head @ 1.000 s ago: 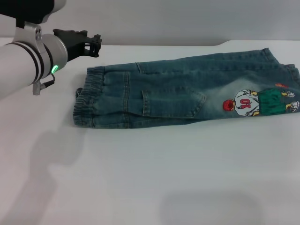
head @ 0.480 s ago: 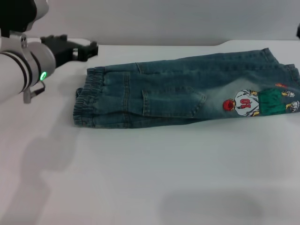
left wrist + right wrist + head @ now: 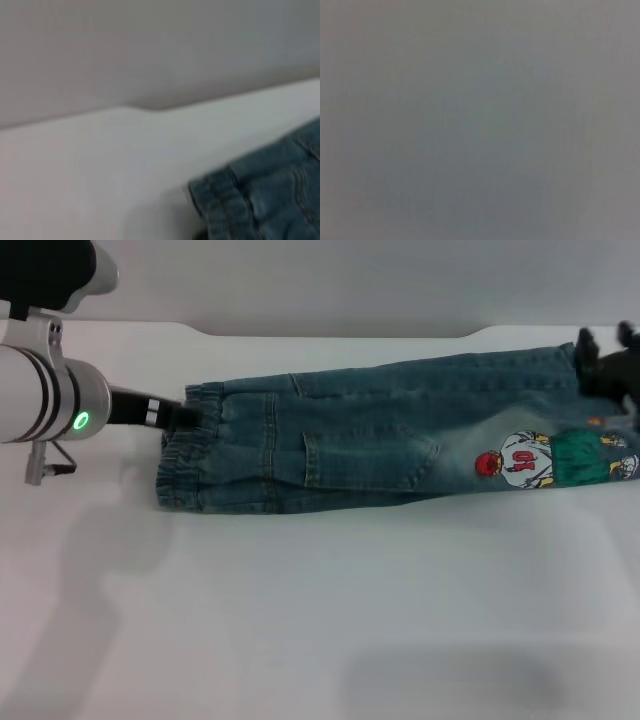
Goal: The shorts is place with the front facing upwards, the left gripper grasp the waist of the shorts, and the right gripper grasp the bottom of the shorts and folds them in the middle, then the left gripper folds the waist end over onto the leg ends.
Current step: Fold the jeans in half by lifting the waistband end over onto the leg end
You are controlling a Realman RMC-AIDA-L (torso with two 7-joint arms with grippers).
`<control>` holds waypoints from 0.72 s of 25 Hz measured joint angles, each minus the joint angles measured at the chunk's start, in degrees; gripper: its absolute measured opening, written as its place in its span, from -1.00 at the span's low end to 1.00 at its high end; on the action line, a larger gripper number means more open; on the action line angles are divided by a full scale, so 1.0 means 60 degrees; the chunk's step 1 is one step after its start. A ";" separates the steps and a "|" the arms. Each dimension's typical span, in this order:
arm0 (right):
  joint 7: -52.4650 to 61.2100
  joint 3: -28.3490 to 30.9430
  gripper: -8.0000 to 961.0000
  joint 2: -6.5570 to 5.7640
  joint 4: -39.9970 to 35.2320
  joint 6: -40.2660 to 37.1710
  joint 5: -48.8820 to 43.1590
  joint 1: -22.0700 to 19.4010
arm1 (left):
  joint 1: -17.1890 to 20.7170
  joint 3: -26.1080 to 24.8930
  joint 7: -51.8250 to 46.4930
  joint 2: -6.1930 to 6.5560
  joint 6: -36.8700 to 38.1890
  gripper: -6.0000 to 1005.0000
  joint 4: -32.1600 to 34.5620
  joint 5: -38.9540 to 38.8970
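Denim shorts (image 3: 400,440) lie flat on the white surface (image 3: 320,610), long axis running 9 to 3 o'clock across the upper half of the head view. Already doubled lengthwise: one leg stacked on the other, a patch pocket (image 3: 365,457) facing up near the middle. Elastic waistband (image 3: 185,445) is at the 9 o'clock end, gathered and slightly bunched. Leg hems are at the 3 o'clock end, reaching the frame edge. A printed cartoon figure (image 3: 545,455) with a red head, white shirt and green patch sits on the upper leg near the hems.

Left gripper (image 3: 172,416) is at the waistband's far corner, at 9 o'clock of the shorts, its dark tip touching or just at the elastic edge. Jaws: cannot tell whether open or closed on cloth, as the tip merges with the denim. Silver wrist housing with a green light (image 3: 79,421) sits just behind it, with its shadow on the surface below. Left wrist view shows the waistband corner (image 3: 235,200) on the white surface, with a grey wall (image 3: 150,45) beyond.

Right gripper (image 3: 604,355) is at the far hem corner, around 2 o'clock of the shorts, partly cut by the frame edge. Two dark fingers stand apart above the hem, so jaws are open, and nothing is held. Right wrist view is uniform grey, nothing readable.
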 joint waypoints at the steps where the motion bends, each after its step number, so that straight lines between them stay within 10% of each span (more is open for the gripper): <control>1: 0.0006 -0.0091 -0.02 0.0002 -0.0080 -0.0090 0.0002 0.0034 | 0.0000 0.0000 0.0000 0.0000 0.0000 0.69 0.0000 0.0000; 6: 0.0043 -0.0306 -0.44 0.0007 -0.0362 -0.0375 0.0009 0.0113 | -0.0427 -0.0068 -0.0087 -0.0003 -0.2227 0.70 -0.0356 -0.0013; 18: 0.0765 -0.1082 -0.92 -0.0021 -0.1298 -0.1520 -0.0044 0.0569 | -0.1121 -0.0040 -0.0227 -0.0020 -0.2998 0.70 0.0254 -0.0363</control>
